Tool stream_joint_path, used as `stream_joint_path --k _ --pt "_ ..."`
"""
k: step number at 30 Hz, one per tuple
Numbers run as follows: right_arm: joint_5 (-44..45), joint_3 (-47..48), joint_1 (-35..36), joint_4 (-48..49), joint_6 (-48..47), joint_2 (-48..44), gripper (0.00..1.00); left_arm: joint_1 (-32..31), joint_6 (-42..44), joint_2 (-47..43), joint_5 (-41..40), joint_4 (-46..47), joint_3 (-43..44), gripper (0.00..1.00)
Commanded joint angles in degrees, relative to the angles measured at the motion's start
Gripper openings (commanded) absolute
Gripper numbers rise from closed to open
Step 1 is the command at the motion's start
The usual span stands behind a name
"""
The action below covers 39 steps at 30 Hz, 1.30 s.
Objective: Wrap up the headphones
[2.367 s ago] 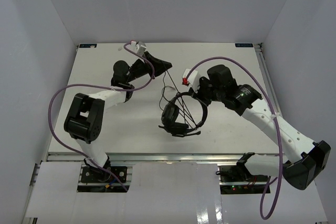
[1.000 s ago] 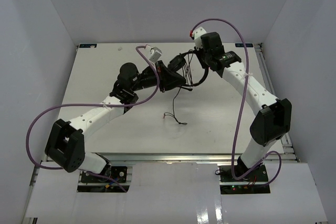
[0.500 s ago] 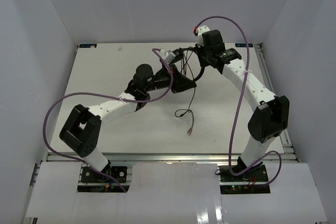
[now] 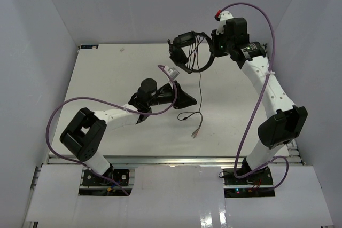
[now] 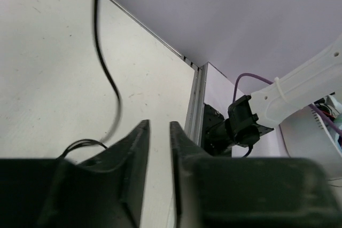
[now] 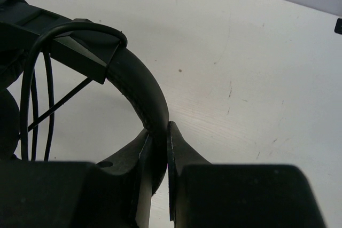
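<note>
The right gripper (image 6: 158, 134) pinches the thin headband (image 6: 133, 78) of the headphones (image 4: 180, 46) and holds them up by the far side of the table (image 4: 107, 78); the cord (image 4: 200, 86) hangs down and its plug (image 4: 195, 132) lies on the table. The left gripper (image 5: 159, 132) is well above the table beside the cord; its fingers are a little apart with nothing between them.

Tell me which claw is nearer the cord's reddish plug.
Left. The left claw hovers just behind the plug, empty, with the cord running beside it. The right claw is much farther, near the table's back edge, gripping the headphones by the headband.
</note>
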Motion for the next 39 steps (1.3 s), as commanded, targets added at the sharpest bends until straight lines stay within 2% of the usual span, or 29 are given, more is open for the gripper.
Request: stream_joint_path --k 1,3,5,9,12,13,14,16,22,32,34,36,37,38,39 --pt "-7.11 5.79 -0.47 0.64 4.99 -2.75 0.08 -1.1 4.24 -3.84 -5.51 7.09 -4.66 0.38" --pt "-8.4 5.91 -0.47 0.5 5.63 -2.97 0.08 -1.98 6.17 -3.54 -8.82 10.15 -6.8 0.43" --pt "-8.97 5.91 -0.47 0.5 5.98 -3.41 0.08 -2.74 7.88 -2.23 -11.61 13.04 -8.04 0.55" --pt "-9.15 5.66 -0.47 0.5 5.94 -4.23 0.08 -4.45 10.39 0.61 -16.05 21.7 -11.11 0.71" --pt "-9.15 5.47 -0.47 0.51 5.99 -4.64 0.08 -5.83 14.42 1.91 -20.63 26.53 -12.45 0.81" --pt "-9.22 5.54 -0.41 0.5 5.86 -4.77 0.08 -6.62 16.84 1.85 -23.11 28.1 -13.04 0.9" --pt "-9.24 5.44 -0.44 0.5 5.81 -4.82 0.08 -7.17 18.87 1.83 -23.93 29.26 -13.24 0.93" --pt "-9.35 5.26 -0.56 0.5 5.7 -5.17 0.08 -8.37 23.67 1.68 -29.37 30.44 -13.59 0.98" --pt "-10.58 4.39 -0.56 0.59 6.18 -5.43 0.08 -9.34 32.74 6.03 -36.1 30.89 -9.76 0.97" --pt "-11.7 3.0 -0.56 0.86 5.99 -6.4 0.08 -10.04 35.5 17.66 -43.55 31.35 0.43 0.86" --pt "-11.79 2.62 -0.56 0.87 5.87 -6.4 0.08 -10.04 35.8 18.49 -43.82 31.03 2.4 0.78" --pt "-11.79 2.36 -0.58 0.93 5.69 -6.42 0.08 -10.04 35.97 18.77 -43.89 31.25 2.89 0.66" --pt "-11.79 2.24 -0.63 0.87 5.57 -6.47 0.08 -10.04 35.8 18.71 -43.9 31.48 2.78 0.55" --pt "-11.79 2.15 -0.58 0.93 5.55 -6.56 0.08 -10.04 35.55 18.63 -44.03 31.6 2.62 0.43" --pt "-11.79 2.06 -0.56 0.94 5.41 -6.51 0.08 -10.04 35.36 18.14 -44.0 31.68 2.05 0.18"
